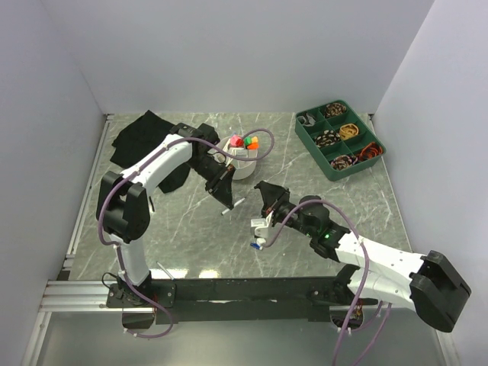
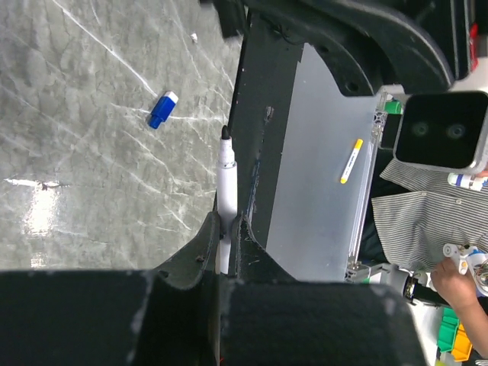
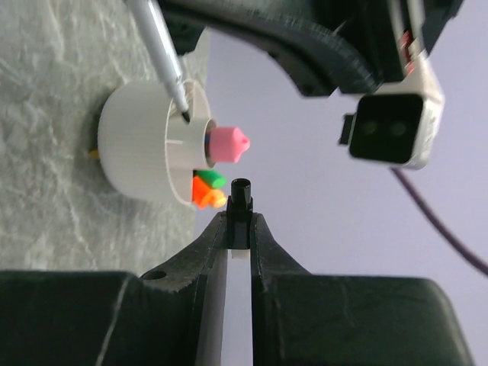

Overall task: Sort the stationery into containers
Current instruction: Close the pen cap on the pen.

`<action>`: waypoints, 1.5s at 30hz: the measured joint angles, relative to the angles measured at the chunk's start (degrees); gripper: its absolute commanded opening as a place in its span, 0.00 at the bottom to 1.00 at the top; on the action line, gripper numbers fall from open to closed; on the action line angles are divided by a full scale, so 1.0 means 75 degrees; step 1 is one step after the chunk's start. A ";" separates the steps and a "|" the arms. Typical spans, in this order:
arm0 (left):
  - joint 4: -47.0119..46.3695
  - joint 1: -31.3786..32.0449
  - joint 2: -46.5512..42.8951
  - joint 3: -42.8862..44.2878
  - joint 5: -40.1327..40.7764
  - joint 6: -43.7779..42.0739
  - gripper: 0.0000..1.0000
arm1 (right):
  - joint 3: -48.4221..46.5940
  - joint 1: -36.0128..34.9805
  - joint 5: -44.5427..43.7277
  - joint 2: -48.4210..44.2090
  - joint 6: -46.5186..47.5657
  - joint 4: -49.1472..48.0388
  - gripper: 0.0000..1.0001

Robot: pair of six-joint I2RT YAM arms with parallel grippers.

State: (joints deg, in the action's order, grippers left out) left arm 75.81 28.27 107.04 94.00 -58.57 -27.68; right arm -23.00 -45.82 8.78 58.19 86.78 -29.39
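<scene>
1. The left gripper [image 2: 226, 221] is clamped on one white pen [image 2: 226, 171], its bare black tip pointing away from the jaws.
2. The right gripper [image 3: 240, 226] pinches one small black cap [image 3: 241, 200] at its fingertips.
3. The pen tip is in the air, clear of the bowl [image 3: 137, 152]. To do this step well, I would line up the black cap with the pen tip and push it on before letting go; otherwise it may come off.
4. The bowl holds one pink-capped bottle [image 3: 229, 145], one green highlighter [image 3: 212, 178] and one orange highlighter [image 3: 207, 200].
5. On the table lies one blue piece [image 2: 162, 110].
6. There are three containers: the bowl, one green tray to its right, and one black bag [image 1: 141, 133] well to its left, contents hidden.
</scene>
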 measured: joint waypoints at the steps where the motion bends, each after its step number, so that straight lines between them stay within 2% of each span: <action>1: 0.0009 0.0000 0.0006 0.0000 -0.0026 -0.0012 0.01 | 0.0000 -0.0029 0.0052 0.0000 0.0026 -0.0052 0.00; 12: 0.0006 0.0000 0.0017 0.0000 -0.0093 -0.0015 0.01 | -0.0029 -0.0210 0.0507 -0.0242 0.0283 0.0527 0.00; 23: -0.0032 0.0000 0.0006 -0.0064 -0.0096 -0.0012 0.01 | -0.0449 -0.0335 0.0315 0.0262 0.0239 0.0842 0.00; 45: -0.0189 0.0000 -0.0111 -0.0259 -0.0073 -0.0009 0.01 | -0.0539 -0.0711 -0.0003 0.0271 0.0076 0.1399 0.00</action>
State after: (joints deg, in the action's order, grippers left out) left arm 74.39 28.27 106.21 92.05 -59.11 -27.75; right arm -27.05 -51.16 8.75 60.23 87.35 -18.90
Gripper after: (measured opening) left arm 0.048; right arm 0.176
